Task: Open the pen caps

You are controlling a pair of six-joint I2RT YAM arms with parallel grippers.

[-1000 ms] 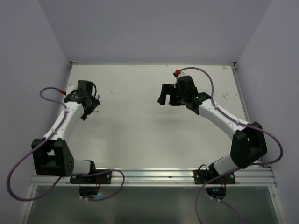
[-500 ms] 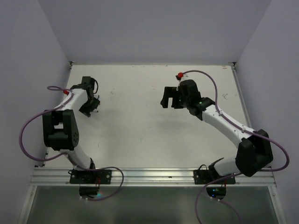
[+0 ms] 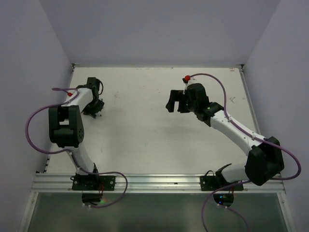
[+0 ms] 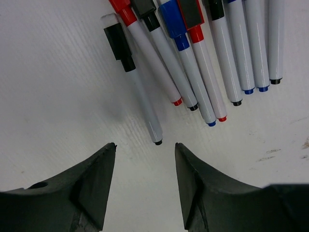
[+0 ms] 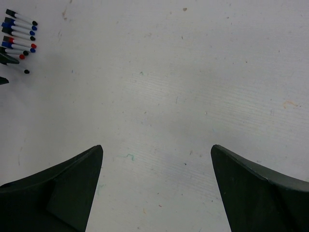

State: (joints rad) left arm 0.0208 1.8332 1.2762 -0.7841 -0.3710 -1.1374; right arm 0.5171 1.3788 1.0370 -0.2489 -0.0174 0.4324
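Note:
Several white-barrelled pens (image 4: 207, 72) lie side by side in the left wrist view, all with their pen caps on, in red (image 4: 120, 7), blue (image 4: 173, 19) and black. One pen (image 4: 145, 108) with a black cap (image 4: 119, 43) lies apart at the left, its tail end pointing at my left gripper (image 4: 145, 147). That gripper is open, just short of the pen's tail, with only bare table between its fingers. The right wrist view shows the same pens (image 5: 19, 36) small at far upper left. My right gripper (image 5: 157, 147) is wide open over bare table.
From above, my left gripper (image 3: 92, 108) is at the table's far left, the arm folded back over its base. My right gripper (image 3: 175, 101) hovers mid-table. Purple cables with red connectors (image 3: 186, 78) loop beside both arms. Grey walls enclose the white table (image 3: 145, 135).
The left arm has folded back and its gripper has come down closer to the table, its jaws narrowing somewhat. The right arm has drifted a little to the right.

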